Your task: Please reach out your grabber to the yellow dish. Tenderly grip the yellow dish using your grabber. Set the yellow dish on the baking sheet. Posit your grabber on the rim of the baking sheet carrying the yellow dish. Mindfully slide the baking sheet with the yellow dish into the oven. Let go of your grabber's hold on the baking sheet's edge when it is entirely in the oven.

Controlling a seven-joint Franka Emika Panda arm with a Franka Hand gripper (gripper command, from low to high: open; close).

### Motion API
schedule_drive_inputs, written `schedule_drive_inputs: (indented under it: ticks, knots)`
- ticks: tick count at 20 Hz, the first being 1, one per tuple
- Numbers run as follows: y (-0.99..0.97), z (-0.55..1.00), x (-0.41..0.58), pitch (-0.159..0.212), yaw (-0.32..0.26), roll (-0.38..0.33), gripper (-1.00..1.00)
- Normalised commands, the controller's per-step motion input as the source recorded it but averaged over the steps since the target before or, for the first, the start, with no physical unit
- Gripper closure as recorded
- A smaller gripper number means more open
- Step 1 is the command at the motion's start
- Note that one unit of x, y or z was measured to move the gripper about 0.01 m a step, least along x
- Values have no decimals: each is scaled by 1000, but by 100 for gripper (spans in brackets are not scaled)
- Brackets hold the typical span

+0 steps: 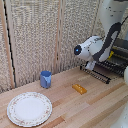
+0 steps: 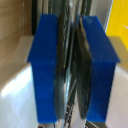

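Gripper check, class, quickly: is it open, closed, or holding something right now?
Gripper: closed, its blue fingers clamped on the rim of the baking sheet.

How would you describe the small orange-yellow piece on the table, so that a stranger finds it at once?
Start from the wooden table and the large floral-rimmed white plate near its front. Toward the exterior view's right, past the blue cup, lies the flat orange-yellow oblong piece. It alone lies flat, elongated and orange-yellow.
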Motion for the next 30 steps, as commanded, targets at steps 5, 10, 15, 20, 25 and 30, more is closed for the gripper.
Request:
schedule_drive_inputs:
  ticks: [5,10,15,20,25,30]
  knots:
    - [-1000,357,85,0,0,0,100]
    - [-1000,325,91,-6,0,-4,100]
    - [-1000,334,30,-33,0,-26,100]
    - [-931,243,5,-43,38,-24,100]
    - [-745,173,-14,-74,98,0,100]
    - [4,169,-134,-87,-17,101,-100]
